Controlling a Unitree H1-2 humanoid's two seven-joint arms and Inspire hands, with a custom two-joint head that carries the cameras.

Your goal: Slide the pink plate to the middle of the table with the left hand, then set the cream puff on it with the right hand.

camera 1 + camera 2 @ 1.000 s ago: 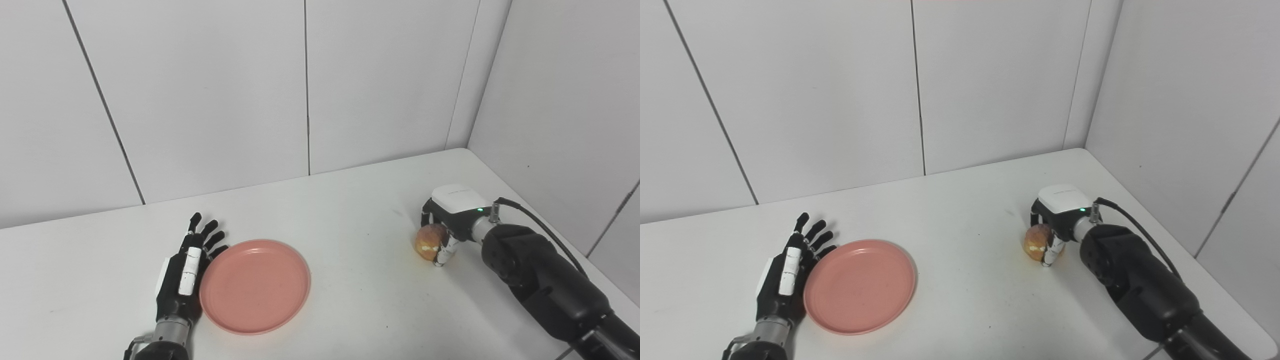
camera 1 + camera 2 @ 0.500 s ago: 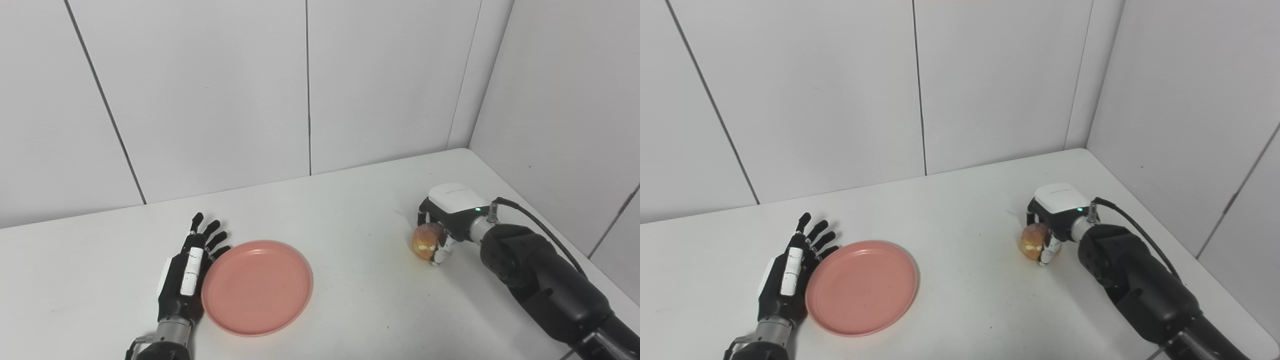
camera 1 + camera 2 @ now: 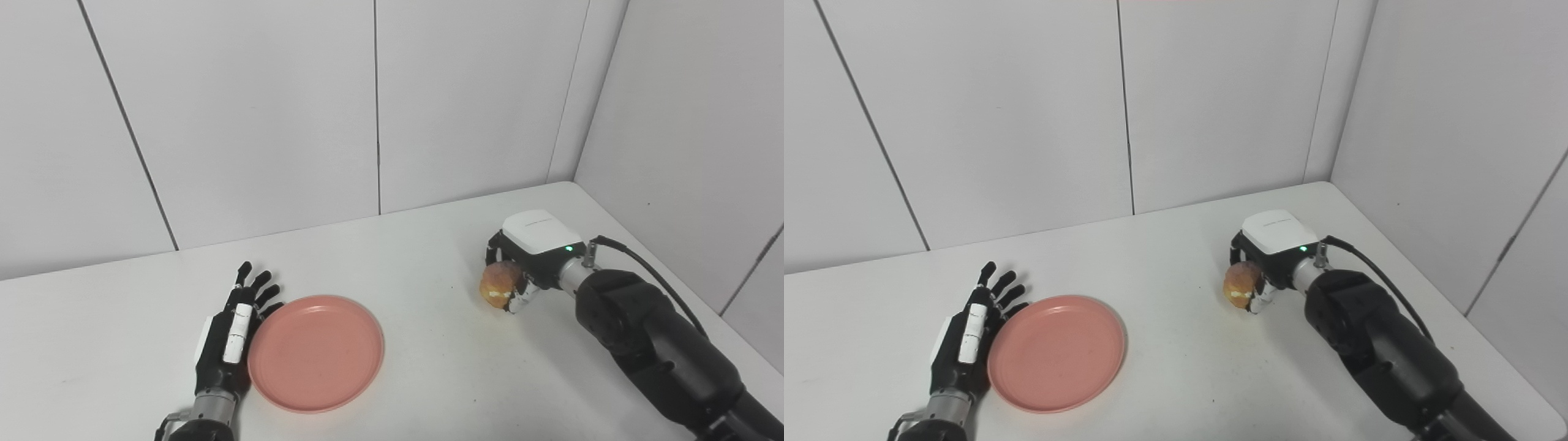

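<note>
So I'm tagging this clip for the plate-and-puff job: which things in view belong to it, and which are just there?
Part of the job:
- round pink plastic plate
- golden-brown cream puff, held in the right hand
- left hand, flat beside the plate's rim

Just there:
- white table
- white panelled wall

My left robot hand (image 3: 223,346) is black, with slim segmented fingers (image 3: 256,286), a white strip along one of them and a white patch on its outer side. It ends in a silver metal wrist collar (image 3: 207,408), where a thin dark cable loops out. My right robot hand (image 3: 525,260) wears a glossy white cover on its back with a small green light glowing at its rear edge. Behind it sits a short silver cuff, then a bulky matte black forearm (image 3: 655,349). A black cable (image 3: 658,280) arcs along that arm from a metal plug.
</note>
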